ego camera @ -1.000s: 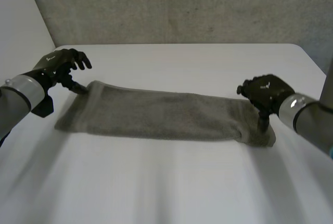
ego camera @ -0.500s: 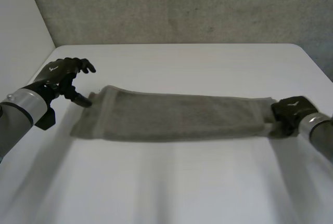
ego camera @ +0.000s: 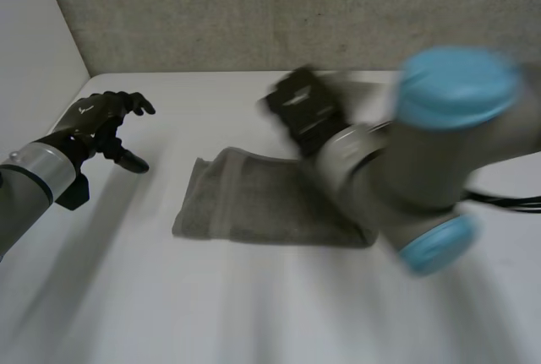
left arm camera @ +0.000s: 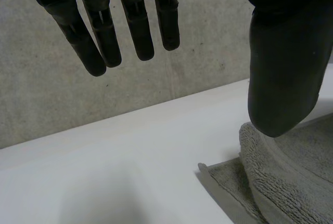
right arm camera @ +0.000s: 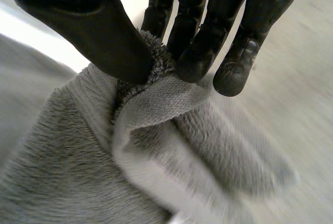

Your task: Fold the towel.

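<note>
White table (ego camera: 254,322) before a rough grey wall (ego camera: 254,9). Grey towel (ego camera: 245,208) around the table's middle, a little toward the left edge, long side running left to right, left end flat on the surface with its hem showing. Right end lifted off the table and held above the rest of the cloth. Right hand (ego camera: 304,115) blurred in the head view, above the towel, toward the far edge. Right arm (ego camera: 423,153), with its light-blue caps, across the towel's right part, hiding it. In the right wrist view, thumb (right arm camera: 99,31) and fingers (right arm camera: 195,47) pressed together on a bunched edge of the towel (right arm camera: 78,161); pinches it firmly, cloth hanging from the pinch in folds. Left hand (ego camera: 97,119) near the table's left edge, toward the far left corner, apart from the towel's left end, raised above the surface. In the left wrist view, fingers (left arm camera: 101,42) straight and spread, thumb (left arm camera: 283,78) held wide of them. Holds nothing. Corner of the towel (left arm camera: 281,187) flat on the table past the thumb, untouched.
</note>
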`<move>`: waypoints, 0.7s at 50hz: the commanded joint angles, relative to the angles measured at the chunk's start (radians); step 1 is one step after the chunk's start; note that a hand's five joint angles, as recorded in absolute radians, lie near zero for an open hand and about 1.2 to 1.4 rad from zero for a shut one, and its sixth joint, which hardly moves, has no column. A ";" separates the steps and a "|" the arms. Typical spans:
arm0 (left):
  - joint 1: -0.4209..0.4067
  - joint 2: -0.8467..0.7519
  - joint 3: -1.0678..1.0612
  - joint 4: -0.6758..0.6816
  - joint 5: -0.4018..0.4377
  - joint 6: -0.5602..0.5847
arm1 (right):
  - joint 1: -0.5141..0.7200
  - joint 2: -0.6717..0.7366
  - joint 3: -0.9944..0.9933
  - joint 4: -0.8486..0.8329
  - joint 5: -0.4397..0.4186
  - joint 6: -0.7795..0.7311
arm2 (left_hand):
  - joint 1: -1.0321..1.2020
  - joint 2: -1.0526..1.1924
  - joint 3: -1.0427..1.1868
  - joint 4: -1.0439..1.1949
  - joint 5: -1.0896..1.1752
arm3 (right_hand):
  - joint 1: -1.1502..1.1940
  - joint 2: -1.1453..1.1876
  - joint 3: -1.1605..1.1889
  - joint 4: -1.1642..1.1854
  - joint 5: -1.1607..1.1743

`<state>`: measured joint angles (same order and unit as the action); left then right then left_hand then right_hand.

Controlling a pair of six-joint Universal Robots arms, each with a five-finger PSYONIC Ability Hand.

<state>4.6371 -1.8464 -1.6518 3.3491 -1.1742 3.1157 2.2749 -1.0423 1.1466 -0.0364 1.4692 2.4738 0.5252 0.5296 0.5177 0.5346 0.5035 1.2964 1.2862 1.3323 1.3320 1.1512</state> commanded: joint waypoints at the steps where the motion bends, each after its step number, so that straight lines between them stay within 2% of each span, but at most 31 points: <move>1: -0.001 -0.020 0.007 0.001 -0.002 0.001 | 0.187 0.226 -0.108 -0.008 0.005 -0.048 | -0.121 -0.125 -0.113 -0.130 -0.274 | 0.100 0.110 0.064 0.064 0.071; 2: -0.004 -0.028 0.010 0.001 -0.002 0.001 | 0.207 0.246 -0.107 -0.007 0.003 -0.061 | -0.121 -0.125 -0.113 -0.130 -0.274 | -0.297 -0.287 -0.333 -0.333 -0.327; 3: -0.004 -0.028 0.010 0.001 -0.002 0.001 | 0.207 0.246 -0.107 -0.007 0.003 -0.061 | -0.121 -0.125 -0.113 -0.130 -0.274 | -0.301 -0.291 -0.337 -0.337 -0.331; 4: -0.008 -0.033 0.010 0.001 -0.002 0.001 | 0.225 0.252 -0.102 -0.007 0.010 -0.073 | -0.118 -0.122 -0.110 -0.127 -0.271 | -0.781 -0.771 -0.817 -0.817 -0.810; 5: -0.011 -0.036 0.012 0.001 -0.002 0.001 | 0.230 0.249 -0.093 -0.007 0.017 -0.075 | -0.121 -0.125 -0.113 -0.130 -0.274 | -1.122 -1.112 -1.158 -1.158 -1.151; 11: -0.020 -0.039 0.010 0.001 -0.002 0.001 | 0.199 0.214 -0.044 -0.005 0.022 -0.073 | -0.165 -0.169 -0.157 -0.174 -0.318 | -1.122 -1.112 -1.158 -1.158 -1.151; 14: -0.038 -0.045 0.015 0.001 -0.002 0.003 | 0.163 0.131 0.022 0.003 0.025 -0.067 | -0.168 -0.172 -0.160 -0.177 -0.321 | -1.122 -1.112 -1.158 -1.158 -1.151; 16: -0.057 -0.045 0.015 0.001 -0.001 0.001 | 0.082 0.046 0.131 0.012 0.025 -0.065 | -0.168 -0.172 -0.160 -0.177 -0.321 | -1.122 -1.112 -1.158 -1.158 -1.151; 22: -0.087 -0.042 0.004 0.001 -0.001 0.001 | -0.017 -0.044 0.297 0.036 0.023 -0.062 | -0.168 -0.172 -0.160 -0.177 -0.321 | -1.122 -1.112 -1.158 -1.158 -1.151; 24: -0.107 -0.039 -0.002 0.003 -0.001 0.001 | -0.073 -0.054 0.401 0.038 0.020 -0.062 | -0.171 -0.175 -0.163 -0.180 -0.324 | -1.012 -1.002 -1.048 -1.048 -1.041; 30: -0.124 -0.043 -0.002 0.001 -0.001 0.003 | -0.149 -0.051 0.489 -0.019 0.013 -0.058 | -0.171 -0.175 -0.163 -0.180 -0.324 | -0.745 -0.734 -0.781 -0.780 -0.774; 32: -0.126 -0.047 -0.002 0.003 -0.001 0.003 | -0.167 -0.039 0.513 -0.094 0.016 -0.062 | -0.174 -0.178 -0.166 -0.183 -0.327 | -0.406 -0.396 -0.442 -0.442 -0.435; 33: -0.126 -0.047 -0.002 0.003 -0.001 0.003 | -0.167 -0.039 0.513 -0.094 0.016 -0.062 | -0.174 -0.178 -0.166 -0.183 -0.327 | -0.404 -0.394 -0.440 -0.440 -0.433; 35: -0.126 -0.051 -0.002 0.001 -0.001 0.003 | -0.176 -0.030 0.510 -0.134 0.026 -0.073 | -0.171 -0.175 -0.163 -0.180 -0.324 | -0.083 -0.072 -0.118 -0.118 -0.112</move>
<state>4.5137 -1.8897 -1.6539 3.3509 -1.1750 3.1180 2.1262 -1.0974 1.6379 -0.0686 1.4837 2.4134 0.4415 0.4634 0.4347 0.4493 0.4149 0.8218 0.8320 0.8233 0.8228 0.6408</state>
